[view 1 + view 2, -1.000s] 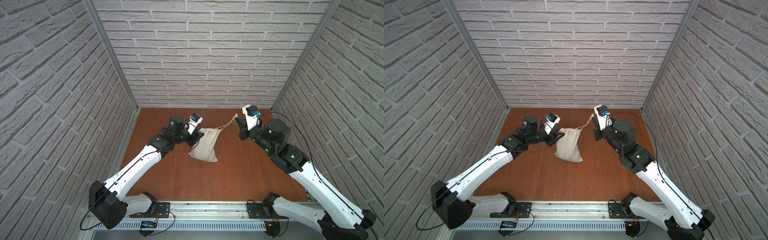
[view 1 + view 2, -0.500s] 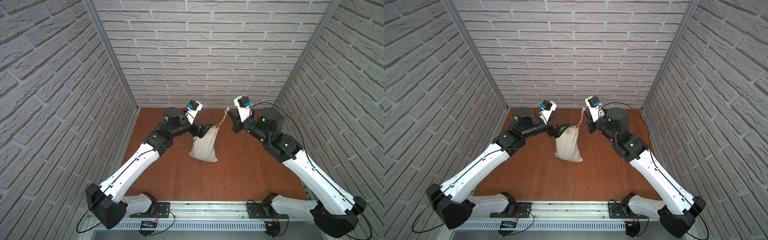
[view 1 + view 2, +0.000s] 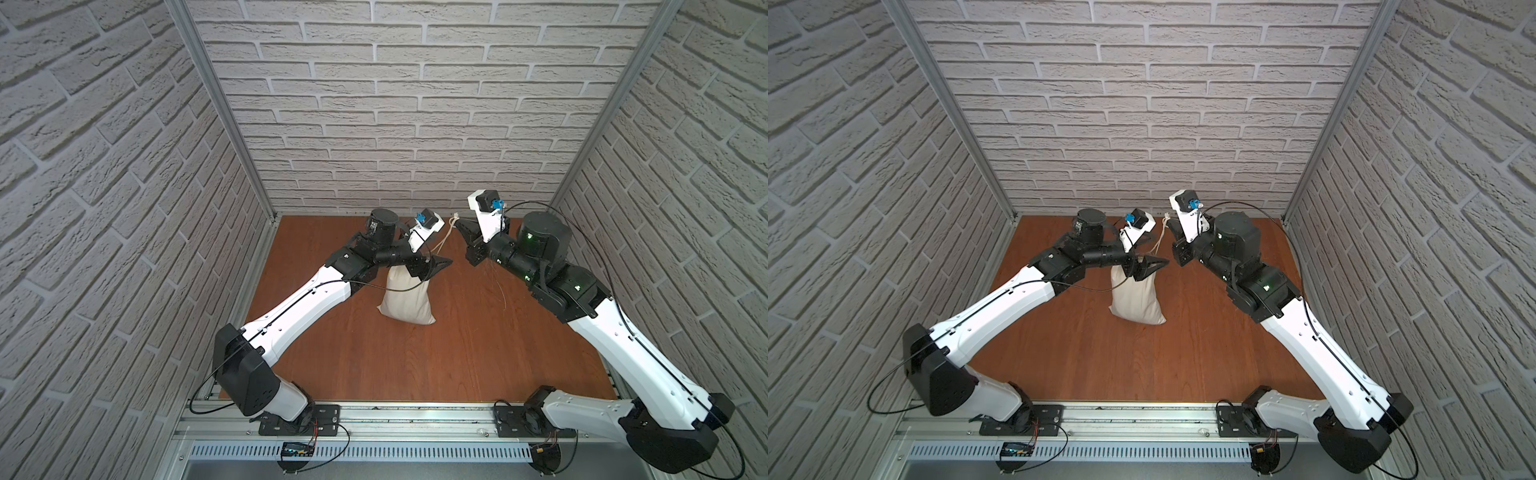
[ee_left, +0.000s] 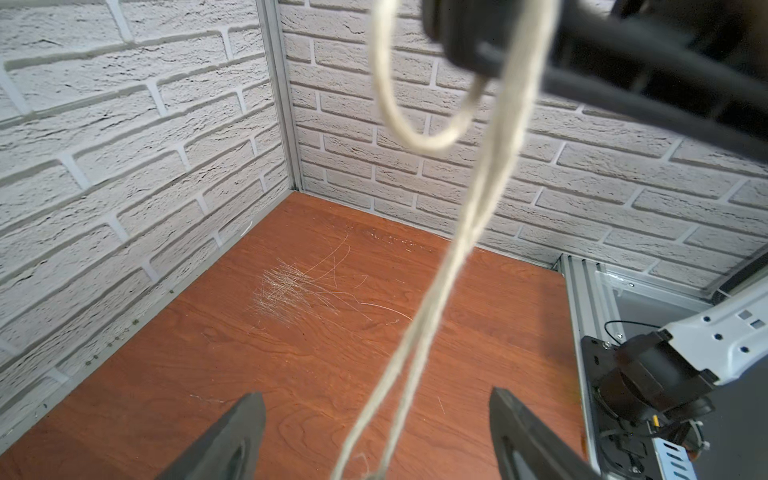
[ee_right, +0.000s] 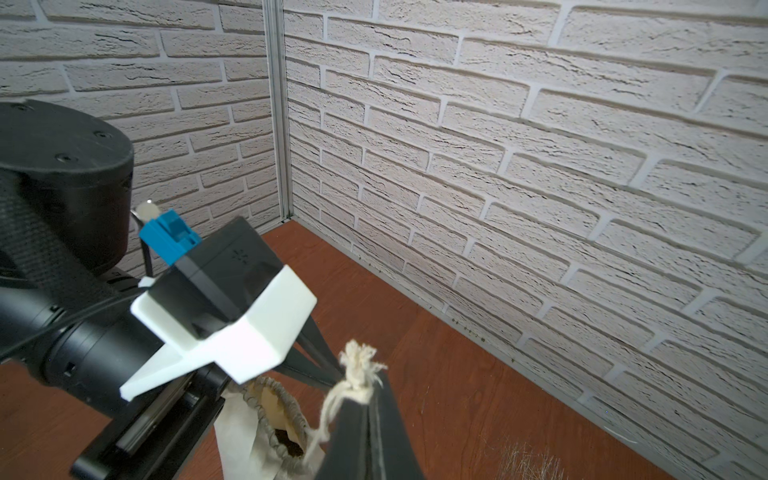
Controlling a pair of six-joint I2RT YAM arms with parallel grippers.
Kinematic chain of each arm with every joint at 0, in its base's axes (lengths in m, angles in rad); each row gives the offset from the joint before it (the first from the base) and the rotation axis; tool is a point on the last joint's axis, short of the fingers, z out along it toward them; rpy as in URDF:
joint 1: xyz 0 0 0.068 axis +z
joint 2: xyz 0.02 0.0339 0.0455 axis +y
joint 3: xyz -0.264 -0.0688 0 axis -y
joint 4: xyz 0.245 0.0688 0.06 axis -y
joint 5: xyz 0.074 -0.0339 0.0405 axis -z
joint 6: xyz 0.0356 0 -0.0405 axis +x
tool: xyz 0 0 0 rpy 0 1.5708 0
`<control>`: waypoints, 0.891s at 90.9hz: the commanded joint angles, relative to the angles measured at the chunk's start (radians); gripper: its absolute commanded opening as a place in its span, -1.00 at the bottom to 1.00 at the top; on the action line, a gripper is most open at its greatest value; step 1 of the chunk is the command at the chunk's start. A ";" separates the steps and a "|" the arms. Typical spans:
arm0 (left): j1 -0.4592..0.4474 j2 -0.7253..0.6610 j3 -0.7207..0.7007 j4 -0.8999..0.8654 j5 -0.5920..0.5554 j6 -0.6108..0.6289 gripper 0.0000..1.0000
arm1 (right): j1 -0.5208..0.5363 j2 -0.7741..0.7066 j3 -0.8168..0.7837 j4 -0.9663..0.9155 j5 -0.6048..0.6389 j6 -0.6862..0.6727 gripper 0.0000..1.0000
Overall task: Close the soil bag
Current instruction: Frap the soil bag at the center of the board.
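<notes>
My right end effector (image 5: 368, 388) is pinched tight on the cord (image 5: 330, 409), just under its frayed knot (image 5: 360, 360). The two dark fingers meet with only the string between them. My left end effector (image 4: 375, 395) stands wide and holds nothing. In its wrist view the doubled cord runs down between the spread fingers, and I cannot tell whether it brushes either one.

In both top views the left one hovers over the neck of the soil bag (image 3: 407, 305). The right one sits higher and nearer the back wall, with the cord slanting up to it from the neck. The bag stands on the table (image 3: 457, 353), a little behind the middle, its base spread flat and its body narrowing up to the neck. The mouth is not fully drawn: my right wrist view shows a puckered rim with dark soil (image 5: 286, 444) inside.

I judge the bag soft and slumpy. The wrinkled cream cloth will fold wherever I press, and the soil's weight sits low. It looks light enough that a pull on the cord alone might drag or tip it instead of cinching it. The smooth, scratched, reddish wood-grain table would give it little grip.

The place for my left end effector to take hold is the doubled cord just above the bag's neck, where it runs between the spread fingers. The cord is thin, twisted, rough fibre, and its knot should act as a stop against slipping through my fingers.
</notes>
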 commanded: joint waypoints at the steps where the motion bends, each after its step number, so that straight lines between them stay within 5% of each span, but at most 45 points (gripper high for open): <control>1: -0.003 -0.002 0.023 0.041 0.006 0.022 0.75 | 0.008 -0.003 0.054 0.064 -0.009 -0.007 -0.94; 18: -0.003 0.003 0.037 0.036 -0.009 0.026 0.60 | 0.007 0.013 0.084 0.058 -0.016 -0.004 -0.94; 32: -0.001 0.004 0.052 0.015 -0.005 0.026 0.13 | 0.007 0.029 0.113 0.047 -0.019 -0.002 -0.94; 48: 0.000 0.002 0.061 -0.010 -0.005 0.031 -0.09 | 0.007 0.040 0.122 0.039 -0.017 0.002 -0.94; 63: 0.003 0.012 0.086 -0.055 -0.008 0.038 -0.55 | 0.007 0.044 0.125 0.049 -0.024 0.002 -0.94; 81: 0.002 0.042 0.113 -0.100 -0.015 0.040 -0.74 | 0.009 0.050 0.137 0.048 -0.017 0.006 -0.93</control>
